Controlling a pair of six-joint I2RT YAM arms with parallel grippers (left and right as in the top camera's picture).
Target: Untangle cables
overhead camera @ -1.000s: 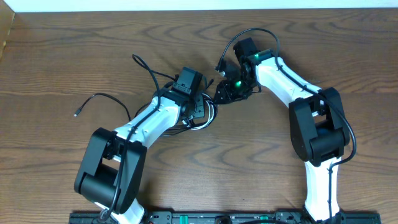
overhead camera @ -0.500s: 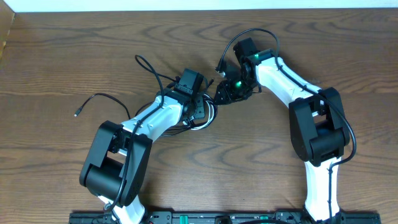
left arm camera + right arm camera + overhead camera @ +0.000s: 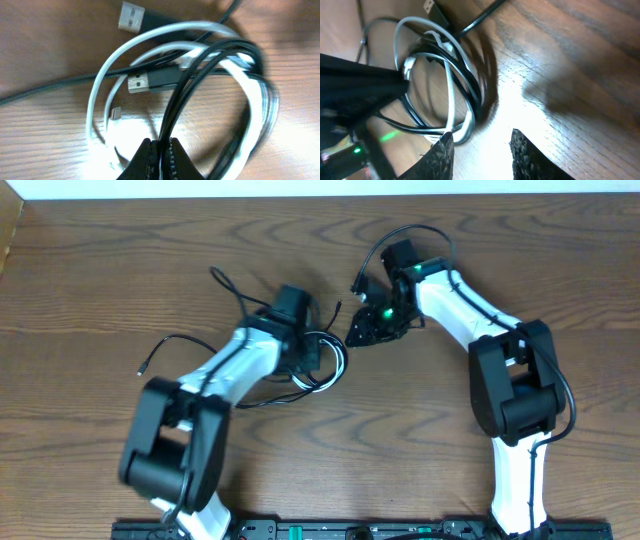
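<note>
Pinching a black cable (image 3: 172,107) between left jaws.

Overhead faces down; close wrist views share the cables (image 3: 160,79).

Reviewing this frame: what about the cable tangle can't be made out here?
Left wrist: blurred. The black cables run off the frame, so not all their ends are seen.
Overhead: the left arm covers the tangle's middle, and only part of the white cable shows.
Right wrist: a dark blurred shape hides the coil's left side.
</note>
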